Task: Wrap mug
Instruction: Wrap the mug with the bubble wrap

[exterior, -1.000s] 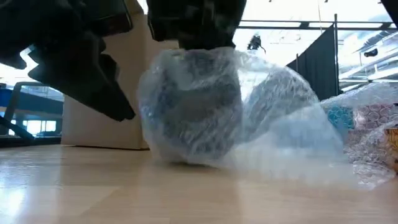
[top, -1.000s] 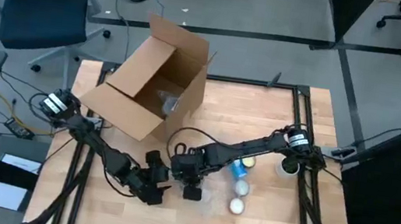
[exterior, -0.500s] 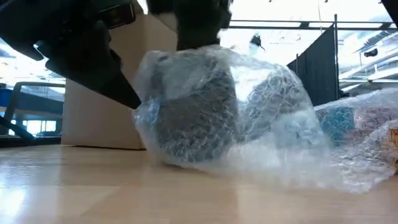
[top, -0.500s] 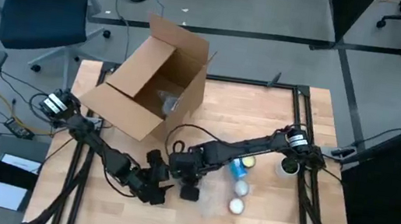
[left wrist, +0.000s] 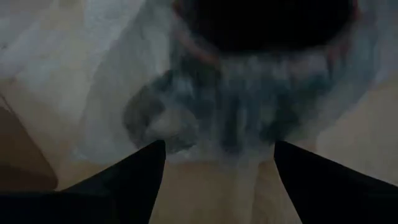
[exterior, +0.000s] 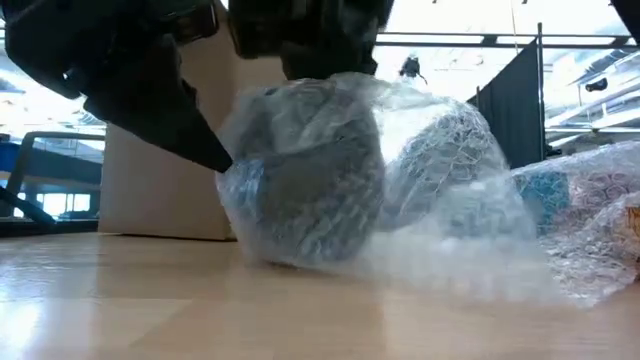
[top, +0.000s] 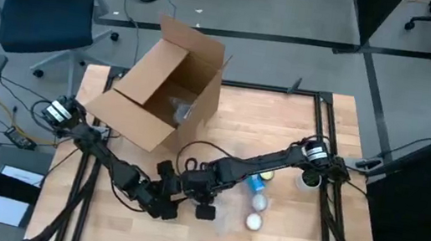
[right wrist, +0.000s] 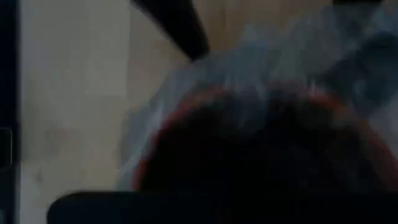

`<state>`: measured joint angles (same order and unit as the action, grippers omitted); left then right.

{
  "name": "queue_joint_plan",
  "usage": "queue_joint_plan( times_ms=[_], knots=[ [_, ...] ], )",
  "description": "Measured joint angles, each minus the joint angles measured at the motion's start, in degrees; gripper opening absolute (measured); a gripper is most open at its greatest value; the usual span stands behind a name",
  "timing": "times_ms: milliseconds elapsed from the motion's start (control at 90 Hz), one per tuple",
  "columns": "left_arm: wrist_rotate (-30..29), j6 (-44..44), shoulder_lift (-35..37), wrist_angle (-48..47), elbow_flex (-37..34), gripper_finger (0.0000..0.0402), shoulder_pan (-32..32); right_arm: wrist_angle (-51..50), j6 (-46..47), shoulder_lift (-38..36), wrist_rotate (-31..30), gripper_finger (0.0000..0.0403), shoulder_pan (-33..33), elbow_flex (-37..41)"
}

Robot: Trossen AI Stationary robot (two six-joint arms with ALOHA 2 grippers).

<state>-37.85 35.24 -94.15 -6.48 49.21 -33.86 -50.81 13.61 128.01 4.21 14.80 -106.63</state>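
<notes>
The mug [exterior: 310,185] is dark and lies on the table inside clear bubble wrap [exterior: 450,200]. In the high view the mug [top: 205,210] is near the table's front middle. My left gripper [top: 168,204] is open and comes in from the table's left. In the left wrist view its fingers [left wrist: 149,165] stand apart in front of the wrapped mug [left wrist: 249,93]. My right gripper [top: 196,187] hovers right over the mug; its wrist view is filled by the mug's dark mouth [right wrist: 261,155]. My left gripper touches the bubble wrap with one fingertip [exterior: 215,155] at the mug's left side [exterior: 235,170]. The finger slants down from the table's left. Nothing is pinched between the fingers, and the wrapped mug rests on the table.
An open cardboard box [top: 161,87] stands upright at the table's back left. Other bubble-wrapped pieces [top: 257,201] lie to the mug's right, also seen in the low view [exterior: 585,195]. A white cup [top: 307,181] stands by the right edge.
My left gripper has moved toward the mug until its fingertip meets the wrap. The wrapped mug has stayed in much the same place on the table.
</notes>
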Motion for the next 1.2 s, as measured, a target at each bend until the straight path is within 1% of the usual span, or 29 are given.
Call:
queue_joint_plan(
  times_ms=[111, 244, 333, 456, 500, 600, 667, 778, 900, 1067, 1200],
  knots=[
    [0.03, 0.04, 0.02, 1.08, -0.69, 0.0286, 0.14, -0.13, 0.25, 1.13, -0.29, 0.0, -0.3, -0.54],
    [0.19, 0.04, -0.08, 1.29, -0.79, 0.0286, 0.76, -1.06, 0.23, 1.26, -0.62, 0.0, -0.3, -3.5],
    [-0.61, -0.03, -1.19, 2.55, -0.85, 0.0286, 0.94, -3.24, 0.13, 1.42, -1.0, 0.0, -0.15, -6.4],
    [-1.46, -0.35, -3.63, 5.88, -0.85, 0.0286, 1.53, -7.35, 0.05, 1.51, -3.27, 0.0, 0.23, -9.87],
    [-1.17, -0.39, -4.51, 6.4, -0.85, 0.0286, 1.9, -6.68, 0.0, 1.41, -4.16, 0.0, 0.39, -10.95],
    [-1.43, -0.33, -5.18, 6.81, -0.79, 0.0286, 3.03, -7.83, 0.03, 1.18, -5.81, 0.0, 0.51, -11.11],
    [-1.24, -0.35, -5.18, 6.25, -0.79, 0.0286, 3.41, -7.86, 0.23, 1.18, -5.77, 0.0, 0.62, -11.13],
    [-0.81, -0.36, -4.6, 4.24, -0.72, 0.0286, 3.58, -9.62, 0.26, 0.73, -5.7, 0.0, 1.32, -11.86],
    [0.05, -0.37, -3.72, 2.08, -0.08, 0.0286, 3.58, -15.97, 0.29, 0.46, -7.34, 0.0, 2.17, -16.6],
    [0.7, -0.64, -2.47, -5.84, 4.82, 0.0286, 3.49, -22.78, 1.6, 0.22, -9.8, 0.0, 2.76, -19.75],
    [1.01, -1.52, -2.45, -12.62, 9.5, 0.0286, 3.41, -22.42, 1.85, 0.22, -10.1, 0.0, 2.44, -17.96]
  ],
)
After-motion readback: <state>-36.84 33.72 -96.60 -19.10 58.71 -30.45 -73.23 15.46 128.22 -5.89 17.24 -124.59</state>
